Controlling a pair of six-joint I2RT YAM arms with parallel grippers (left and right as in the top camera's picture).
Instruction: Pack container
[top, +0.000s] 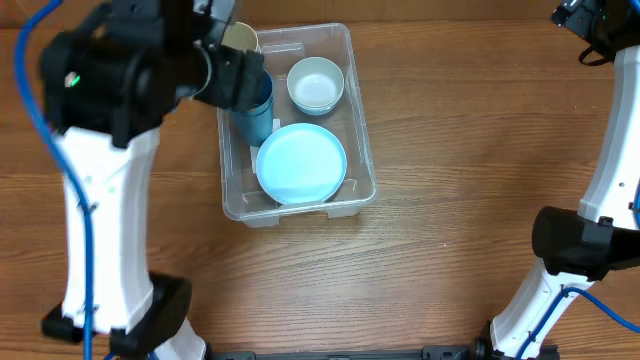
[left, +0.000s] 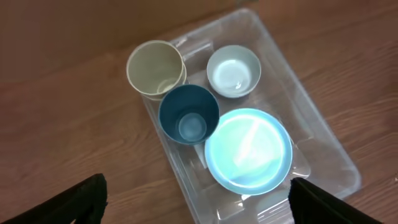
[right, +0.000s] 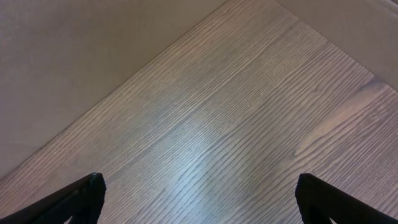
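Note:
The clear container (top: 364, 140) stands on the table at centre left. It holds a light blue plate (top: 301, 162), a white bowl (top: 316, 84) and a dark blue cup (top: 258, 108). A beige cup (top: 241, 38) stands at its far left corner. My left gripper (left: 196, 200) is open and empty, high above the container (left: 314, 109), looking down on the plate (left: 249, 150), bowl (left: 234, 70), blue cup (left: 188, 114) and beige cup (left: 155, 67). My right gripper (right: 199, 194) is open and empty over bare wood at the far right (top: 582, 18).
The left arm (top: 110, 70) covers the container's left side in the overhead view. The right arm's base (top: 572, 240) stands at the near edge. The wooden table's back edge meets a brown wall in the right wrist view.

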